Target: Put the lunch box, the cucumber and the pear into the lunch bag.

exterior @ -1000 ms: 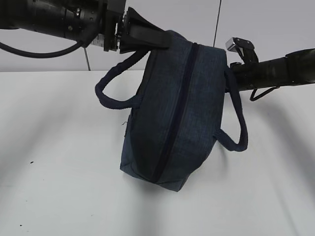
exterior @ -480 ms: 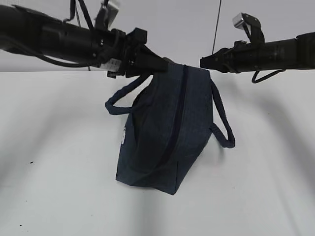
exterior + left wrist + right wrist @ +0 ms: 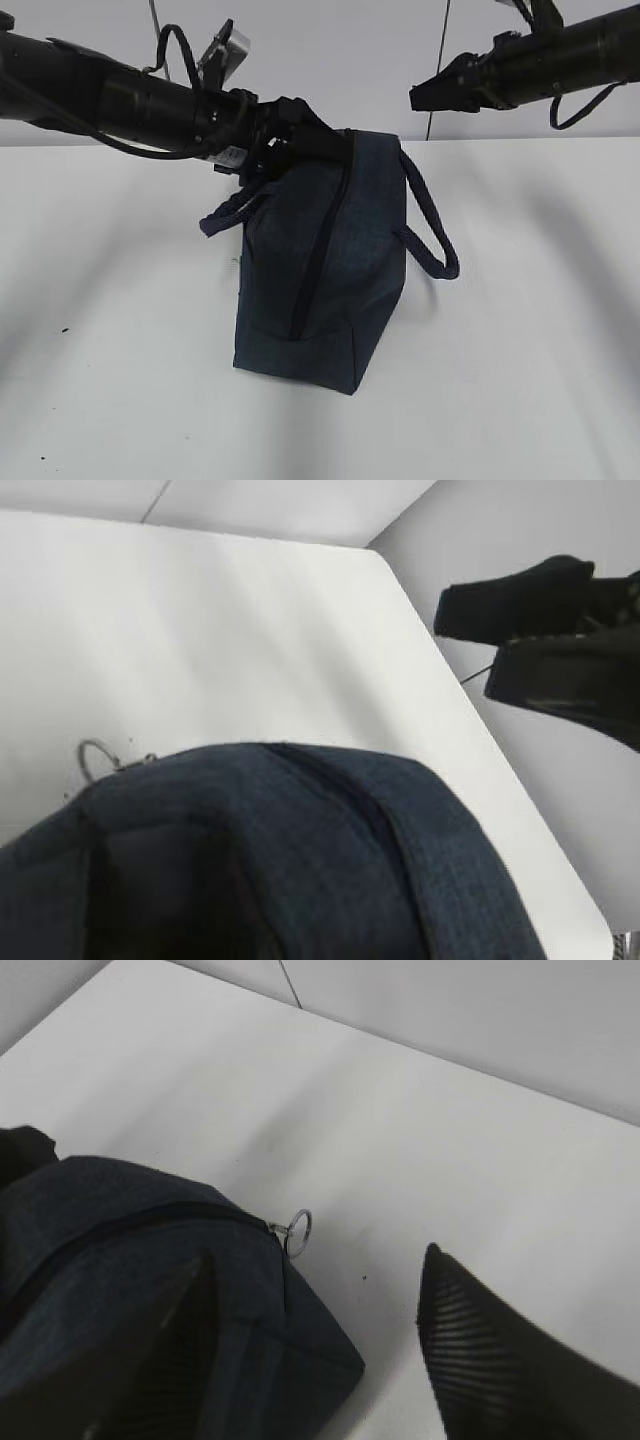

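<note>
The dark navy lunch bag [image 3: 325,270] stands on one end on the white table [image 3: 120,300], with its zipper shut. My left gripper [image 3: 322,146] is open at the bag's top left corner. In the left wrist view the bag [image 3: 300,860] fills the bottom and hides the jaws. The ring pull [image 3: 95,755] hangs at its far end. My right gripper [image 3: 425,97] is open and empty, up and to the right of the bag, clear of it. In the right wrist view its fingers [image 3: 480,1350] are wide apart above the bag [image 3: 120,1260] and ring pull [image 3: 298,1228]. The lunch box, cucumber and pear are out of view.
The bag's two loop handles [image 3: 430,235] hang out to either side. A pale wall [image 3: 350,60] runs behind the table. The right gripper also shows in the left wrist view [image 3: 540,630].
The bag has come down and stands more upright on the table. My right gripper has let go of the bag's right corner and risen to the upper right. My left gripper has opened too.
</note>
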